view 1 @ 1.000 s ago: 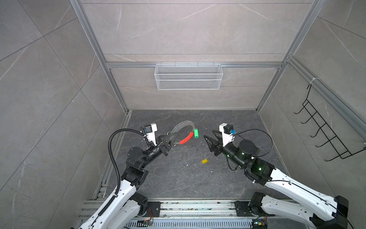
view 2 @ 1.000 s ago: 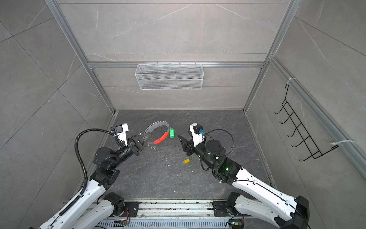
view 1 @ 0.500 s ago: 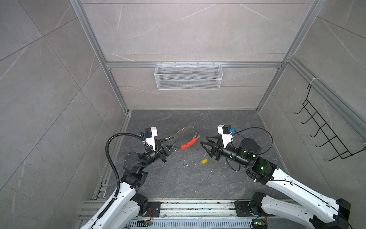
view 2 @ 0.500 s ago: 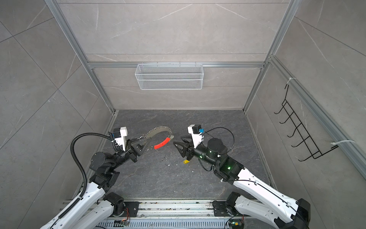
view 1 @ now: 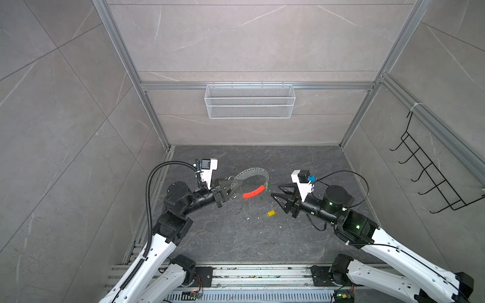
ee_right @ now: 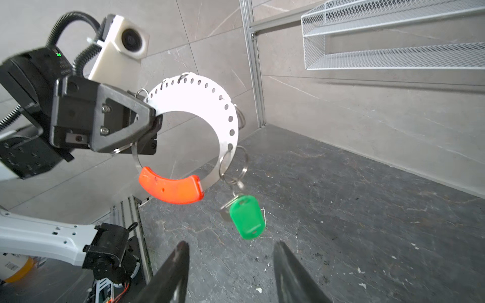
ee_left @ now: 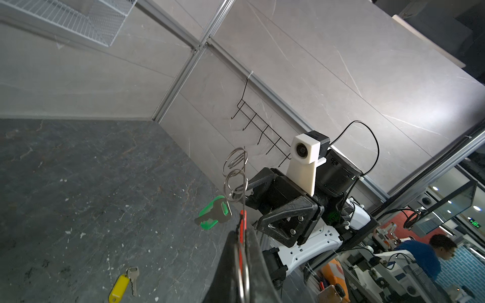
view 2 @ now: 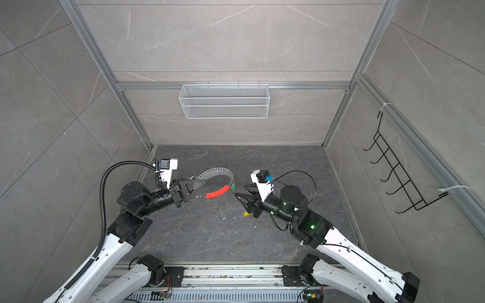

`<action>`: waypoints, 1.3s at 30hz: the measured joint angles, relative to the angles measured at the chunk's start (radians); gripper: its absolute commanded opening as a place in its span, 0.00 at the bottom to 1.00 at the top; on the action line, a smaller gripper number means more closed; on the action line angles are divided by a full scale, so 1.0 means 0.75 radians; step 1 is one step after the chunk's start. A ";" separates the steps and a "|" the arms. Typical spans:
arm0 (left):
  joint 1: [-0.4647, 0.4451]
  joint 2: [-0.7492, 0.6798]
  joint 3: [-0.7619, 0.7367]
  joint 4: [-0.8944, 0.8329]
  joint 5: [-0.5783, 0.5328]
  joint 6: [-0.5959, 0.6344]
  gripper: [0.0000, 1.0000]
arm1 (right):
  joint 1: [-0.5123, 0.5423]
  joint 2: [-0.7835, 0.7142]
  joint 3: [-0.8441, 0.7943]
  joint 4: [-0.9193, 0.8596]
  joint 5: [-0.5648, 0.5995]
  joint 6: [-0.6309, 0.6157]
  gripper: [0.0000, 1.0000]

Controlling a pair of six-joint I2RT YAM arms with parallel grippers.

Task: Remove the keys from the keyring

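Top views: the left gripper, jaws clamped on the large thin grey perforated metal keyring, holds it above the dark stone surface. The ring's red curved plastic segment faces the right gripper, whose jaws stand apart and empty. The yellow-headed small metal key lies loose on the surface.

Left wrist view: the green-headed small metal key dangles from linked wire split rings (light, probably free to swing).

Right wrist view: the green key hangs just beyond the open jaws. Judgement: the band looks stiff, thin and slippery. Best hold is the plastic head, flat-on, not the wire rings.
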 measured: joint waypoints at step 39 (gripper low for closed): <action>0.000 0.023 0.043 -0.269 0.025 -0.051 0.00 | 0.000 0.082 0.077 -0.015 0.017 -0.105 0.37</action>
